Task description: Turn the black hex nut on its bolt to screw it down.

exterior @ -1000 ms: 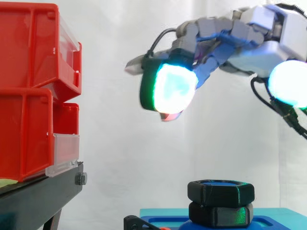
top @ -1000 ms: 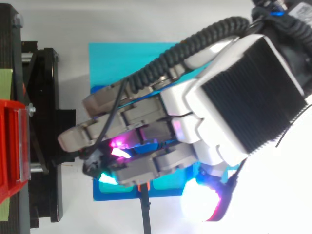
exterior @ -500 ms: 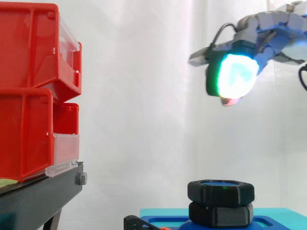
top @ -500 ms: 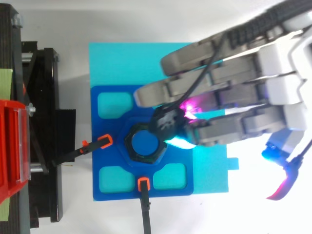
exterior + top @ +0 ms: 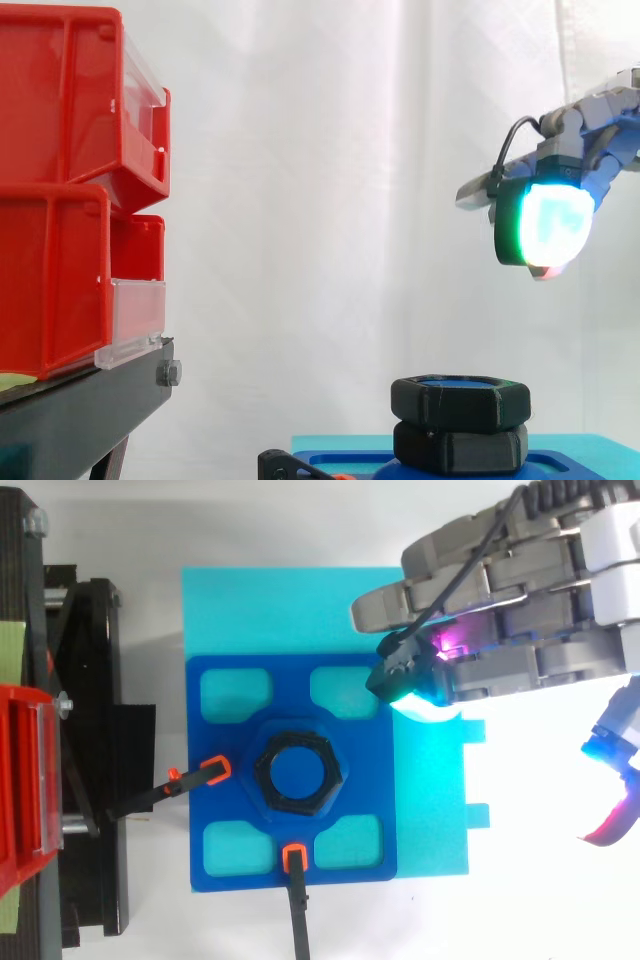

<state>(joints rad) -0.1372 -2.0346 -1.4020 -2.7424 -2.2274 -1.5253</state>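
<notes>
Red bins (image 5: 60,190) stacked on the black stand (image 5: 80,415) stand at the left; their clear front panels give no view of any contents. Right of them the blue plate (image 5: 290,690) lies on a cyan base (image 5: 270,610), its rounded pockets showing cyan floors. At the plate's middle the black hex nut (image 5: 459,402) sits on its blue bolt (image 5: 297,772), directly above a second black hex shape. Orange-tipped clamps (image 5: 215,770) touch the plate beside it. Upper right, the hand (image 5: 520,610) hangs well above the nut, fingers partly bent, holding nothing
</notes>
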